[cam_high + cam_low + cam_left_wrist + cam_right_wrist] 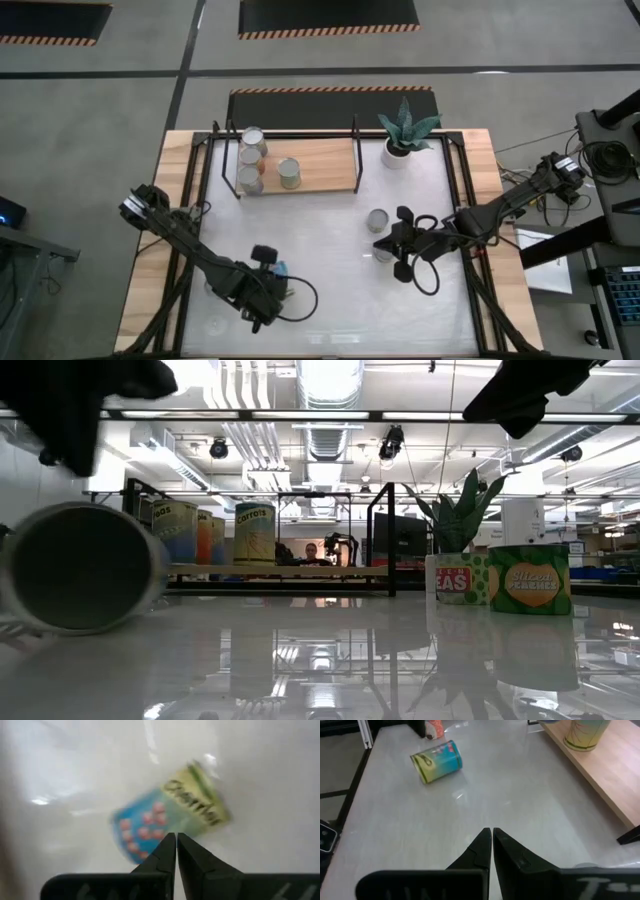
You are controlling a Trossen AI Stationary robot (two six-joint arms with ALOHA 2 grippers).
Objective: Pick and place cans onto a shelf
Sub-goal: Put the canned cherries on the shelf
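The left end effector (176,840) is clenched on nothing, its fingers pressed together just above a tipped can (170,817) with a blue and green label lying on its side on the white worktop (330,280). The right end effector (491,836) is likewise clenched and empty, poised over bare worktop beside two upright cans (378,221) near the plant (405,130). The shelf (320,165) sits at the far edge, carrying four upright cans (290,173), three at its left end and one near its middle, well apart from both arms.
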